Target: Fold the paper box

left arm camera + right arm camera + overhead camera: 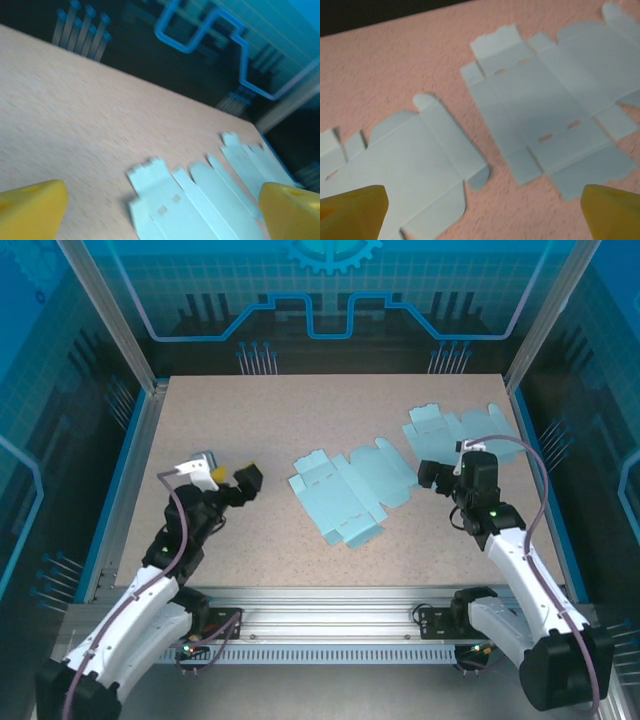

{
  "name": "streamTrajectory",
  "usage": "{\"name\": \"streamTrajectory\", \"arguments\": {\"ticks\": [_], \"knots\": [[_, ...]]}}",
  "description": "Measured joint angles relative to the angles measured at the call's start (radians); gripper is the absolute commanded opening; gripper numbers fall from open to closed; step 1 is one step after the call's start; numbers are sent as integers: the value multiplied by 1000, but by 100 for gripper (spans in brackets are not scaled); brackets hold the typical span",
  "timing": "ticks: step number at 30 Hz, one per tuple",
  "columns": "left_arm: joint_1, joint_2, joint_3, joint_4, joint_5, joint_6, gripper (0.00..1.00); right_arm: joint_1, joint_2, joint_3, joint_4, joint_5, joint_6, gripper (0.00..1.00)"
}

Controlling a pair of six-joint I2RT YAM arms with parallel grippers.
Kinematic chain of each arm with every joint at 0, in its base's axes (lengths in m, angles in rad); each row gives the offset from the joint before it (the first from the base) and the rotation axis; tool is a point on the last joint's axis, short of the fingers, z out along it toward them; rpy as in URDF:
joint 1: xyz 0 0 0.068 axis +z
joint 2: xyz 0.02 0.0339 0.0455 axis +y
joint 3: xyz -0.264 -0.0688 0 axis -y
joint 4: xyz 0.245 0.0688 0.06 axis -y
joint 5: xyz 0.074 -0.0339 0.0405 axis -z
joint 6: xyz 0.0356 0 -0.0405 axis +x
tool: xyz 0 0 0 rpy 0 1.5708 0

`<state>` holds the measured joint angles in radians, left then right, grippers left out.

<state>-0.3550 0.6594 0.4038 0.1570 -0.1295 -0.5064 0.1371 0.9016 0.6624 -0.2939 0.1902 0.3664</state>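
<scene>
**A:** Fingers?

**B:** Both pairs are spread wide with nothing held: left gripper (232,478) and right gripper (436,476).

**A:** Where's the box?

**B:** The paper box blank (350,490) lies flat and unfolded at mid-table. It is at 3 o'clock from the left gripper, with bare surface between. From the right gripper it is at 9 o'clock, just beside the tips, so the right arm is nearer. Its long axis runs roughly 9-to-3, slightly skewed.

**A:** Room to move?

**B:** A second blank (455,430) sits near, at 1 o'clock of the right gripper, and could get snagged. The table (200,420) is open at 12 and 6 o'clock of the central blank, and its edges are well apart.
</scene>
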Motion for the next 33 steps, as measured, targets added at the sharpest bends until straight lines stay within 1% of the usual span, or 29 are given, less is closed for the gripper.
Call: {"name": "streamTrajectory", "arguments": {"ticks": [2,6,8,9,12,13,14,15,16,21,26,29,33], "knots": [[-87,3,-19,-8,-28,-59,99,20,-20,2,-54,-26,15,100],[-262,43,-54,-30,-118,-184,99,82,-35,14,-154,-59,34,99],[-335,82,-54,-46,-153,-235,99,120,-36,21,-186,-68,44,94],[-367,104,-53,-53,-169,-261,99,146,-36,23,-201,-71,52,90],[-439,173,-42,-82,-197,-317,99,239,-32,26,-237,-78,72,82],[-455,193,-36,-90,-201,-333,99,271,-28,27,-245,-79,80,81],[-472,216,-29,-95,-206,-347,99,303,-22,27,-253,-79,86,77],[-484,239,-21,-100,-208,-361,99,333,-14,29,-262,-84,94,74],[-491,255,-17,-101,-208,-372,99,354,-6,30,-270,-86,102,73],[-501,345,-11,-101,-203,-420,99,439,59,30,-307,-106,134,72],[-501,370,-11,-100,-203,-435,99,454,117,6,-287,-163,173,73],[-501,370,-4,-100,-204,-434,99,454,166,-34,-219,-225,214,73],[-501,367,0,-100,-211,-430,99,454,278,-54,-138,-290,273,74]]}}
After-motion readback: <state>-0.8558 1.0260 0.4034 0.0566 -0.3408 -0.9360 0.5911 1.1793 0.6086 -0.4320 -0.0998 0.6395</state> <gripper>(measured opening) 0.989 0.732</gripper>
